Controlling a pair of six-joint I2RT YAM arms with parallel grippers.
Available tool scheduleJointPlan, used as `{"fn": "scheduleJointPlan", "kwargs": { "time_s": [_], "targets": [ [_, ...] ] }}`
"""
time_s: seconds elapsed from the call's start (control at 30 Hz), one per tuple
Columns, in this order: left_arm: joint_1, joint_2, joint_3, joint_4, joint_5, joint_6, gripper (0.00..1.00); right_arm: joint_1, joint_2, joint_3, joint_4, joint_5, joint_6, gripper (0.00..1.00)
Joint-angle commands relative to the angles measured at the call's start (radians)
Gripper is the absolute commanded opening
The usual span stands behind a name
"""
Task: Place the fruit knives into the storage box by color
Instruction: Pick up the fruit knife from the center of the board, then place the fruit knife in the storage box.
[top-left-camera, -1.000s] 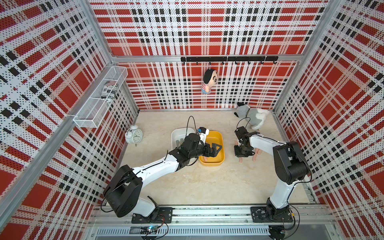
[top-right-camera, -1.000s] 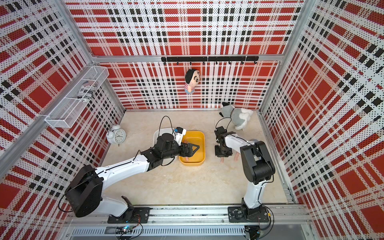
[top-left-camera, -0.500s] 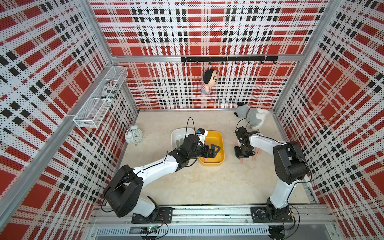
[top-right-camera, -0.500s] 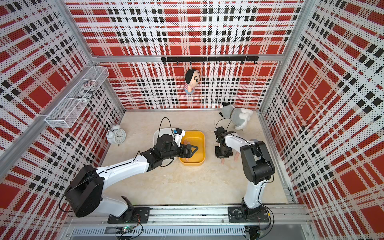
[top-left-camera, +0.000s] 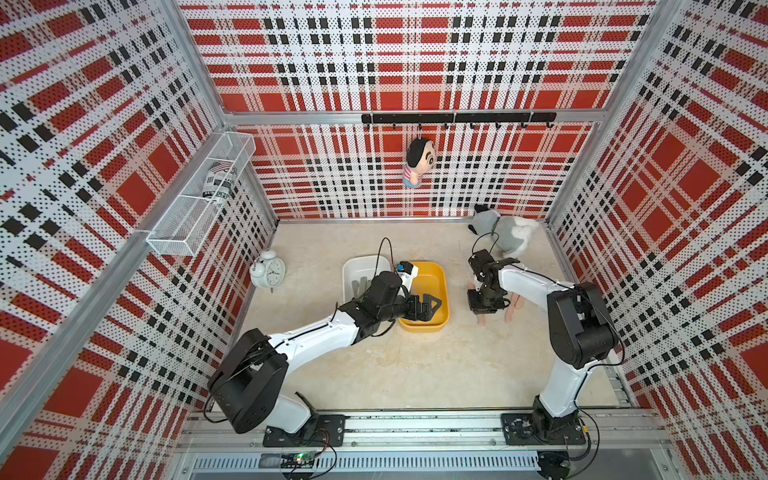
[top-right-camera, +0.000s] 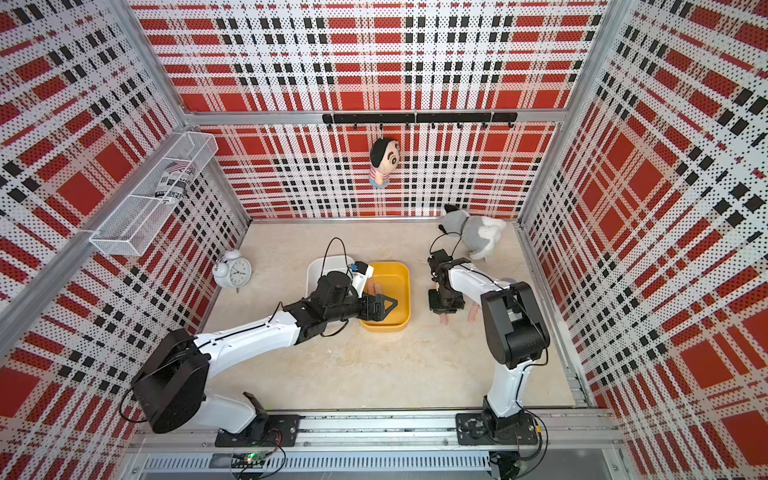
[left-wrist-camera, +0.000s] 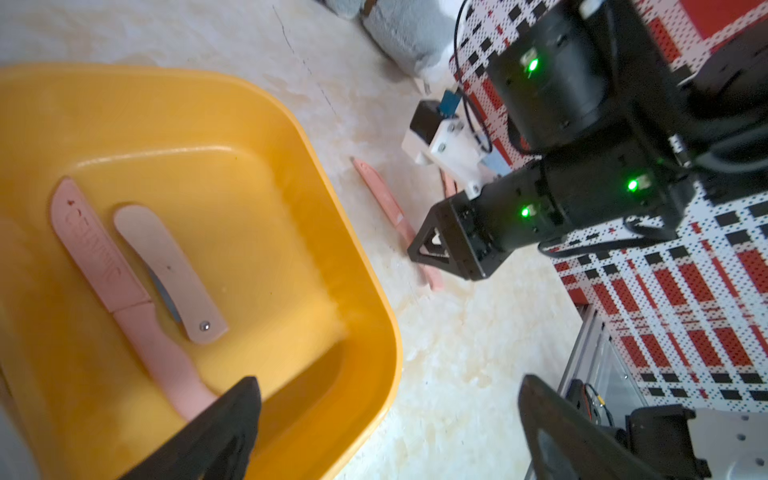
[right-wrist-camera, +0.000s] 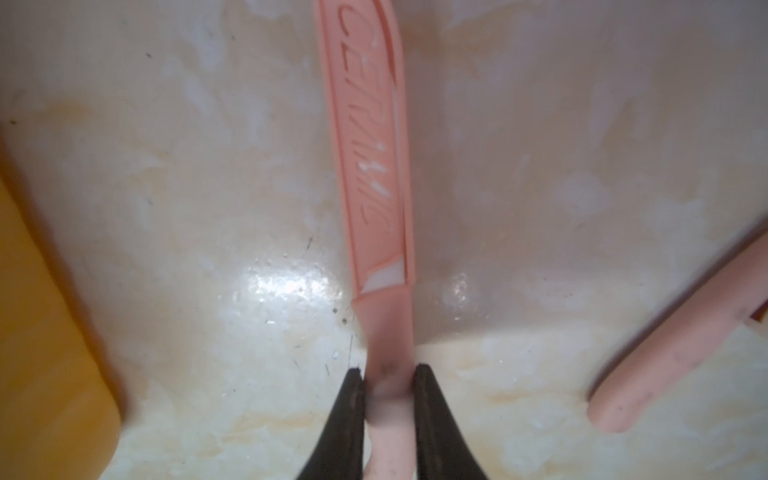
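A yellow storage box holds two pink fruit knives, one sheathed and one folded. Beside it a white storage box holds green fruit knives. My left gripper hangs open over the yellow box's near end, with nothing between its fingers. To the right, my right gripper is shut on the handle of a pink knife lying on the table. Another pink knife lies close by.
A grey and white plush toy sits at the back right, just behind my right arm. A white alarm clock stands by the left wall. A wire basket is on the left wall and a doll hangs from the hook rail.
My left gripper has drawn back a little toward the near end of the yellow box. My right gripper stays shut on the pink knife in the same place.
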Motion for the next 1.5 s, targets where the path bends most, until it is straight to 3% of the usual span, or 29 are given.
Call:
{"fn": "scheduleJointPlan", "kwargs": {
  "time_s": [0.0,0.7,1.47],
  "targets": [
    [-0.015,0.008,0.005,-0.040,-0.006,0.023,0.98,0.008,-0.039,0.024,-0.016,-0.006,-0.002,0.18],
    [-0.018,0.014,0.010,-0.049,-0.043,0.017,0.98,0.029,-0.070,0.143,-0.081,-0.013,0.002,0.18],
    [0.091,-0.079,-0.045,-0.091,-0.063,0.024,0.99,0.204,0.021,0.435,-0.146,-0.045,0.057,0.19]
  ]
}}
